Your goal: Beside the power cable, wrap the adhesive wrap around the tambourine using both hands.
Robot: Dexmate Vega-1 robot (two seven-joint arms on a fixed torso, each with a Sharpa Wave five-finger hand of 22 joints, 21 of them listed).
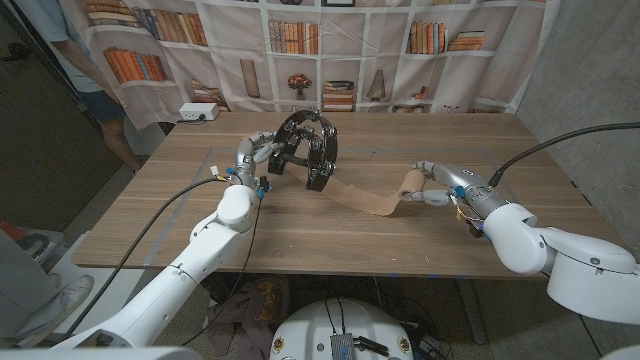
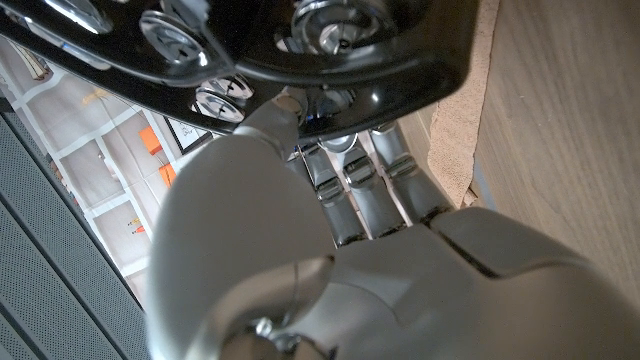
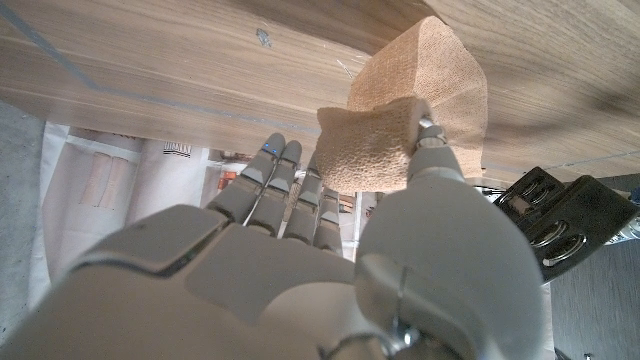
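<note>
Mid-wrap now: the left hand (image 1: 252, 155) grips the black round jingle-rimmed tambourine (image 1: 305, 147) upright above the wooden surface (image 1: 400, 240), the right hand (image 1: 432, 186) pinches the tan adhesive wrap roll (image 3: 368, 150) well aside of the tambourine, and next likely needs another turn.

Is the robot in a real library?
Probably not: more likely a lab or test room. The bookshelves are printed on a hanging curtain, beside a bare grey wall, and the robot works at a wooden table.
</note>
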